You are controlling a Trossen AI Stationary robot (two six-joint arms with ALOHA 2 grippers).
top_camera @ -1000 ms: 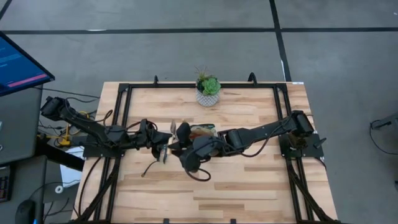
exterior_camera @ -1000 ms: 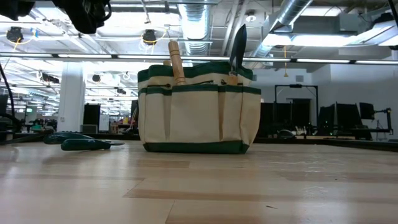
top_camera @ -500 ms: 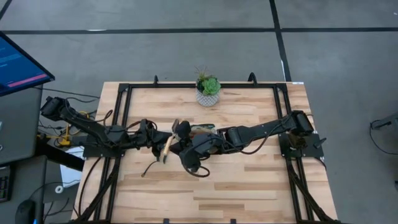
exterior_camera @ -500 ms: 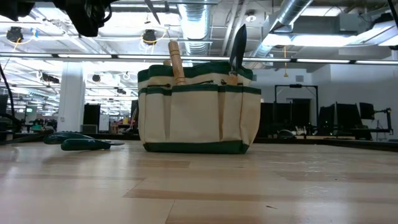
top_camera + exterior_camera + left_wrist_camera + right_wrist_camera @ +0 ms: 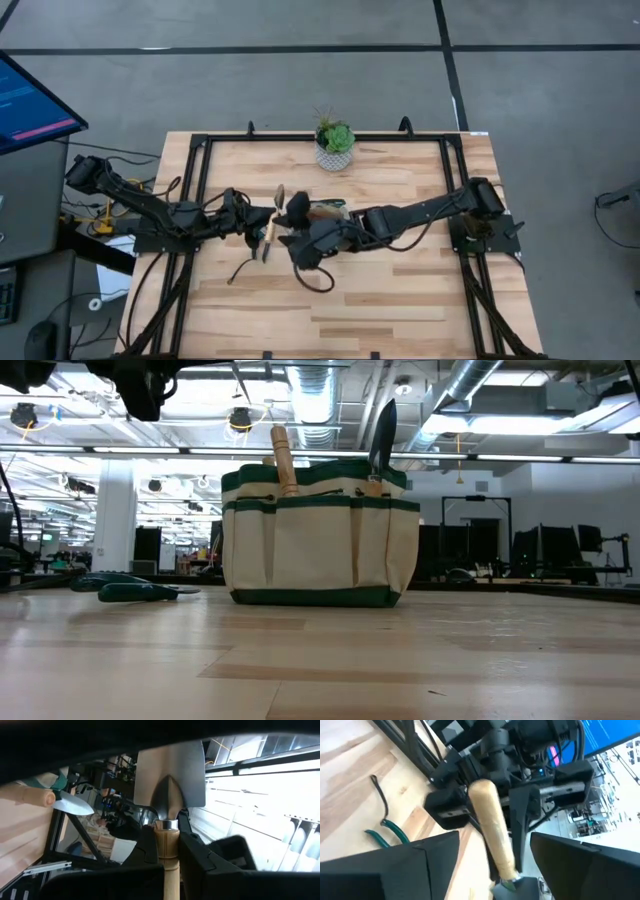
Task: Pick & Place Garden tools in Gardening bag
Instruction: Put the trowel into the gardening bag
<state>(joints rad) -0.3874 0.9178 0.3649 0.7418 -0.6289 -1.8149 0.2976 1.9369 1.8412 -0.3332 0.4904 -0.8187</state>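
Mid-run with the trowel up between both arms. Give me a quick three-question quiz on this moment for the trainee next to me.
1. True or false: the left gripper is shut on a trowel.
2. Relative to the gardening bag, the green-handled shears lie: A) inside it; B) on the table beside it; C) on top of it.
3. Fill in: the right gripper has its jaws ___ on either side of the trowel's wooden handle.

Key: 1 true; 2 B; 3 open.
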